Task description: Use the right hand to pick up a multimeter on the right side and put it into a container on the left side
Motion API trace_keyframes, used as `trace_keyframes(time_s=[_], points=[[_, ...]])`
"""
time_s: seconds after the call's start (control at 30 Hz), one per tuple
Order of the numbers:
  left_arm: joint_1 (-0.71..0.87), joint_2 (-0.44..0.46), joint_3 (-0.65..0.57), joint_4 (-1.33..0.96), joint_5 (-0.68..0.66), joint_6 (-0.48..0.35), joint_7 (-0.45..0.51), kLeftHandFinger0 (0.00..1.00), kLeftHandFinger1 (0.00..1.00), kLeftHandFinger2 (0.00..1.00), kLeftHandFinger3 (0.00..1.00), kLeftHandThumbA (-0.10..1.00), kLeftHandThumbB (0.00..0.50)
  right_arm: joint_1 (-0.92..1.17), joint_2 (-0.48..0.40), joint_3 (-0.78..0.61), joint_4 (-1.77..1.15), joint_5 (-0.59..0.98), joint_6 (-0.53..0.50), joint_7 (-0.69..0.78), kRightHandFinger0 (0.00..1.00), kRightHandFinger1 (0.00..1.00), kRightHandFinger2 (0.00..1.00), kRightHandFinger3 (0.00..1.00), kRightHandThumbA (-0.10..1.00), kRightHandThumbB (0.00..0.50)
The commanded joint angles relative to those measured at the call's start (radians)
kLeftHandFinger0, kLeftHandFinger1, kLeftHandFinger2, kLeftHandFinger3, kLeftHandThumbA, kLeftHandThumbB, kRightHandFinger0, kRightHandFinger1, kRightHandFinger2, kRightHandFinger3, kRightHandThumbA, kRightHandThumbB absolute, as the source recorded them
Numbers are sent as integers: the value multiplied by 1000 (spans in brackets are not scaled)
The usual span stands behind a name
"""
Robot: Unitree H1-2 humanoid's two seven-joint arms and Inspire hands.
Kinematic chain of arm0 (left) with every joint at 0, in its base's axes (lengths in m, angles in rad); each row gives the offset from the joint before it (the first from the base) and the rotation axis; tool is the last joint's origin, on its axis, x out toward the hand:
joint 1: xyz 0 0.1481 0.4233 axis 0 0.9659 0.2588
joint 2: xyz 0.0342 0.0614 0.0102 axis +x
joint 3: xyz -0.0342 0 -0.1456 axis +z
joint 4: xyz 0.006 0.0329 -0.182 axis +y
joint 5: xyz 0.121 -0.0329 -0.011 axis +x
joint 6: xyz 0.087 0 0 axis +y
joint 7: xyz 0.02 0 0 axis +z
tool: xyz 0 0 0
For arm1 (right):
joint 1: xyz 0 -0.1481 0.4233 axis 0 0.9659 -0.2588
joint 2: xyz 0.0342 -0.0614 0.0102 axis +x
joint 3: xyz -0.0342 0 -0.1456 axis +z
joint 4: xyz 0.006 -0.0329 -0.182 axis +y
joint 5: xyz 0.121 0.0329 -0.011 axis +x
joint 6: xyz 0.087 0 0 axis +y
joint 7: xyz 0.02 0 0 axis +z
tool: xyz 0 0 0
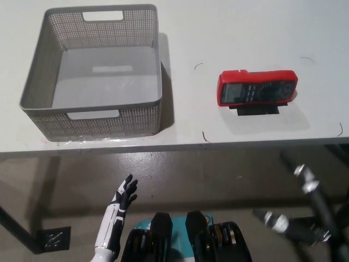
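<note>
A red multimeter [256, 87] with a dark face lies on its side on the right part of the white table [245, 33], propped on its black stand. A grey mesh basket [101, 117] stands on the left part of the table with nothing in it. My white left hand [125, 195] hangs below the table's front edge at the lower left, fingers apart and holding nothing. Part of my black right arm [319, 202] shows at the lower right, below the table and well short of the multimeter. Its hand is in the picture, dark and blurred.
The table's front edge [218, 146] runs across the middle of the picture, with brown floor [218, 180] below it. A few thin dark marks lie on the tabletop around the multimeter. About a hand's width of bare table separates basket and multimeter.
</note>
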Motion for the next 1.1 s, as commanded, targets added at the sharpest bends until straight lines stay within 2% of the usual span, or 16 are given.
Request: trace_keyframes(time_s=[0.0, 0.1, 0.17, 0.23, 0.27, 0.37, 0.4, 0.47, 0.5, 0.6, 0.67, 0.83, 0.9, 0.97, 1.07], points=[[-1, 4, -7, -8, 10, -58, 22, 1000, 1000, 1000, 1000, 1000, 442, -166, -134, -37, -132, -78, 189, 128, 1000, 1000, 1000, 1000, 1000, 406], [3, 3, -7, -11, 12, -58, 20, 1000, 1000, 1000, 1000, 1000, 449, -328, -229, -15, -158, -124, 326, 225, 1000, 1000, 1000, 1000, 1000, 380], [7, 2, -6, -11, 12, -58, 19, 1000, 1000, 1000, 1000, 1000, 450, -396, -259, 1, -140, -130, 352, 249, 1000, 1000, 1000, 1000, 1000, 363], [15, -4, -10, -10, 8, -58, 16, 1000, 1000, 1000, 1000, 1000, 447, -503, -308, 32, -97, -145, 418, 319, 1000, 1000, 1000, 1000, 1000, 378], [18, -4, -12, -10, 9, -58, 15, 1000, 1000, 1000, 1000, 1000, 443, -535, -323, 44, -79, -145, 434, 336, 1000, 1000, 1000, 1000, 1000, 361], [3, 1, -10, 4, 11, -58, 20, 1000, 1000, 1000, 1000, 1000, 417, -732, -371, 115, 65, -140, 485, 448, 1000, 1000, 1000, 1000, 1000, 395], [4, 1, -11, 4, 11, -58, 21, 1000, 1000, 1000, 1000, 1000, 425, -788, -376, 141, 110, -137, 517, 481, 1000, 1000, 1000, 1000, 1000, 414], [23, 2, -13, -2, 12, -58, 17, 1000, 1000, 1000, 1000, 1000, 443, -866, -368, 189, 196, -149, 544, 520, 1000, 1000, 1000, 1000, 1000, 454], [30, 3, -15, -3, 12, -58, 14, 1000, 1000, 1000, 1000, 1000, 443, -924, -354, 221, 273, -165, 543, 539, 1000, 1000, 1000, 1000, 1000, 455], [19, 1, -14, 7, 17, -58, 23, 1000, 1000, 1000, 1000, 1000, 427, -1027, -327, 273, 408, -184, 537, 563, 1000, 1000, 1000, 1000, 1000, 454], [36, 1, -17, 0, 13, -58, 17, 1000, 1000, 1000, 1000, 1000, 398, -1083, -303, 313, 498, -198, 541, 581, 1000, 1000, 1000, 1000, 1000, 472], [44, -14, -22, 1, 24, -58, 30, 1000, 1000, 1000, 1000, 1000, 413, -1238, -222, 407, 787, -223, 478, 602, 1000, 1000, 1000, 1000, 1000, 456], [57, -13, -23, -3, 11, -58, 22, 1000, 1000, 1000, 1000, 1000, 423, -1277, -186, 440, 883, -238, 485, 610, 1000, 1000, 1000, 1000, 1000, 474], [50, -11, -19, 0, 7, -58, 21, 1000, 1000, 1000, 1000, 1000, 448, -1326, -141, 445, 994, -218, 501, 610, 1000, 1000, 1000, 1000, 1000, 461], [45, -10, -18, -3, 18, -58, 26, 1000, 1000, 1000, 1000, 1000, 452, -1387, -99, 461, 1131, -207, 487, 625, 1000, 1000, 1000, 1000, 1000, 455]])
